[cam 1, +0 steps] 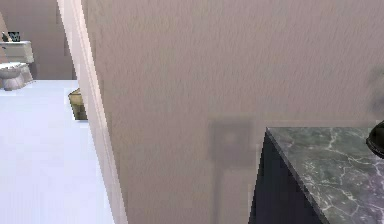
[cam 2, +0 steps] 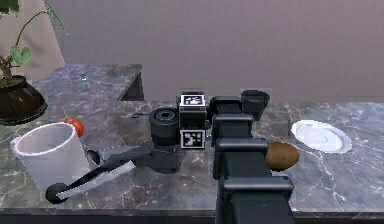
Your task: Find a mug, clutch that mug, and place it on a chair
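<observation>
A dark mug [cam 2: 254, 102] stands upright on the grey marble counter [cam 2: 340, 180], just beyond the arm's far end and to its right. My arm rises as a dark bar from the arm side view's bottom edge, with its two marked white squares near the middle. The gripper [cam 2: 105, 166] reaches left and down from its dark body over the counter, towards a white pot [cam 2: 50, 152]. The counter and the pot lie right at its fingers, so I cannot tell whether it holds anything.
A potted plant [cam 2: 18, 95] stands at the counter's left end, with a red round fruit [cam 2: 73, 126] behind the white pot. A brown potato [cam 2: 282, 156] and a white plate [cam 2: 320, 136] lie right of the arm. Ahead is a wall [cam 1: 190, 90], the counter's corner [cam 1: 330, 170], and a doorway with a toilet [cam 1: 12, 72].
</observation>
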Tool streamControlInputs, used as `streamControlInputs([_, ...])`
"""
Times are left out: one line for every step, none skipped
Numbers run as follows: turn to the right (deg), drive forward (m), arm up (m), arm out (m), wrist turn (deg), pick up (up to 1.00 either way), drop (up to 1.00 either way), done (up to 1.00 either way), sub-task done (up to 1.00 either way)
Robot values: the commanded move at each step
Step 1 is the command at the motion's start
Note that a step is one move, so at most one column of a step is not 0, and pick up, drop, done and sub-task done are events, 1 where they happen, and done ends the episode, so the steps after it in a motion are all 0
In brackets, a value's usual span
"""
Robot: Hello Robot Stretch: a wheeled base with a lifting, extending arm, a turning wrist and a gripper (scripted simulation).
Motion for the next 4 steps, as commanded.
streamControlInputs([0.0,0.00,0.00,0.00,-45.0,0.00,0.00,0.00,0.00])
streamControlInputs([0.0,0.00,0.00,0.00,-9.0,0.00,0.00,0.00,0.00])
streamControlInputs([0.0,0.00,0.00,-0.12,0.0,0.00,0.00,0.00,0.00])
streamControlInputs([-45.0,0.00,0.00,0.00,0.0,0.00,0.00,0.00,0.00])
